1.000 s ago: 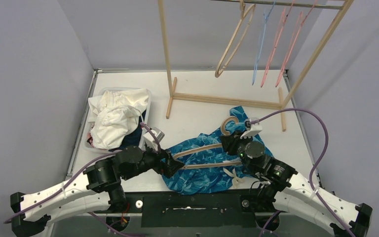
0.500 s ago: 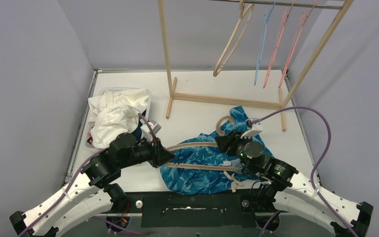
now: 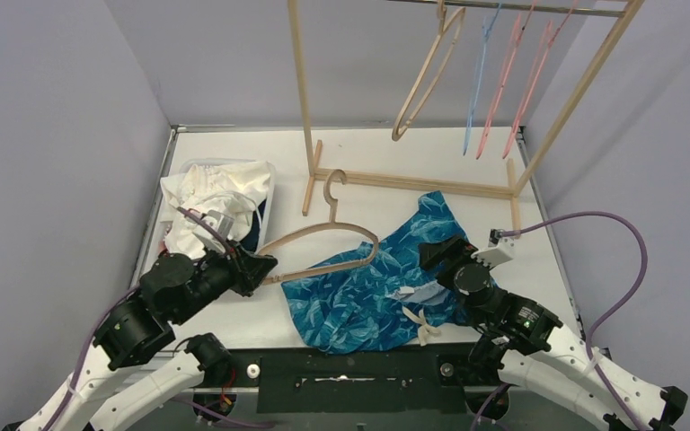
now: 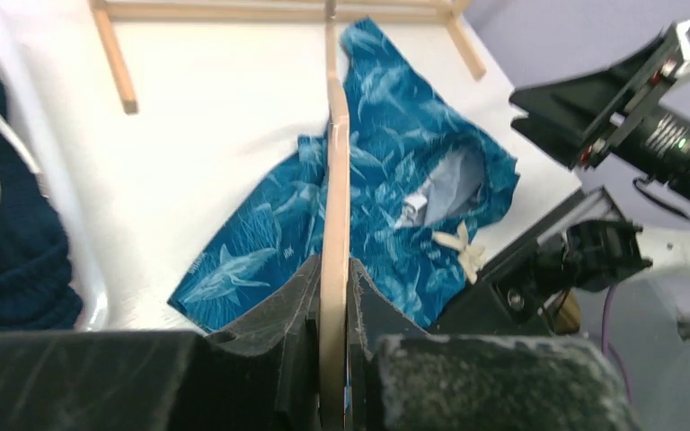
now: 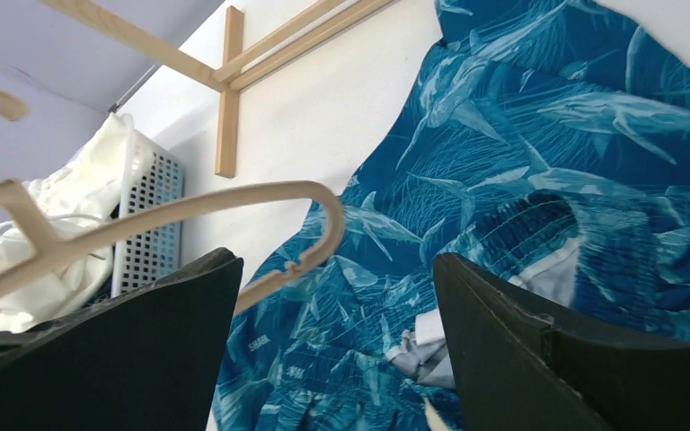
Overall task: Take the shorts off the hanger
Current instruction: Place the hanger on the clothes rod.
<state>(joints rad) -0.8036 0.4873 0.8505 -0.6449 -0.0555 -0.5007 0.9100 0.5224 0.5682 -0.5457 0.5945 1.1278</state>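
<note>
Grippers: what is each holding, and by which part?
The left gripper clamps the wooden hanger at one shoulder end. The right gripper is open, empty.

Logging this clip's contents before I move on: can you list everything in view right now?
shorts: one pair, blue patterned, crumpled on the table's near middle
held hanger: one, light wood, left of the shorts, one end in the left gripper
basket: one, white, left side of the table
white cloth: one heap, in the basket
navy cloth: one piece, in the basket
rack: one, light wood, back of the table
rail hangers: one wood, one blue, two pink, on the rack
table: one, white
left gripper: black, shut on the held hanger
right gripper: black, open, over the shorts
</note>
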